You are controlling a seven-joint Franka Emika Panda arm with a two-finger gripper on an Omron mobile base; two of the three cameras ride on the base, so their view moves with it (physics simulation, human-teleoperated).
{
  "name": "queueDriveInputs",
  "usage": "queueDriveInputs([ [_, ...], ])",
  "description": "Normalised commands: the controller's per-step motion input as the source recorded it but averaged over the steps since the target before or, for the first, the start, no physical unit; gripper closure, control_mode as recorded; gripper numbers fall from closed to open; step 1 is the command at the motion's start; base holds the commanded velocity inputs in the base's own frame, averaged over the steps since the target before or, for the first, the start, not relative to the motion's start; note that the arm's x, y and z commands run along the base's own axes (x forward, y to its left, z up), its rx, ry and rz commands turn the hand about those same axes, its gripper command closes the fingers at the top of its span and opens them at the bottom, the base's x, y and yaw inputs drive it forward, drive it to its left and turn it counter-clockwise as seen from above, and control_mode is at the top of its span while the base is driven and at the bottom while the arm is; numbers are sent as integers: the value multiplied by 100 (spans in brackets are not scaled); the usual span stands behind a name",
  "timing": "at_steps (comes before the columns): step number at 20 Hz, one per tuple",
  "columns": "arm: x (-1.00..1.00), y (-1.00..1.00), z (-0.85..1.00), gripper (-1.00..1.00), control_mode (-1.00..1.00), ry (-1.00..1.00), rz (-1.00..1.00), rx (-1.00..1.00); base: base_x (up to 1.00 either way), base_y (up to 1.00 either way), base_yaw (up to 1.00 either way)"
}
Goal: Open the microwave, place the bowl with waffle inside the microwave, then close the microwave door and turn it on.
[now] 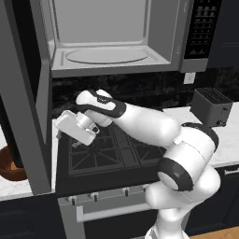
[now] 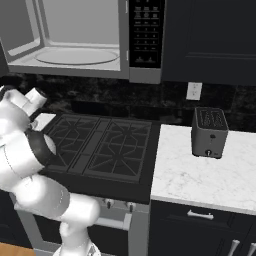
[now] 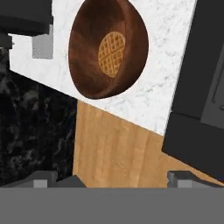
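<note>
Black gas stove, white marble counter, dark cabinets, toaster, wood floor.

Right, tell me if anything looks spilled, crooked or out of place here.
Nothing stands out. The microwave is open and bare inside, its door swung wide. The bowl sits upright on the marble counter, the waffle lying flat inside it. The toaster stands square on its counter.
</note>
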Motion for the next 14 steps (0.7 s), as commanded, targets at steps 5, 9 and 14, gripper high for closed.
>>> queueDriveInputs([
  [5, 83, 41, -74, -100, -100, 3, 4, -10, 0, 0, 0],
  [9, 9, 12, -17, -100, -100, 1, 2, -4, 0, 0, 0],
  [14, 15, 47, -24, -100, -100, -1, 3, -7, 0, 0, 0],
])
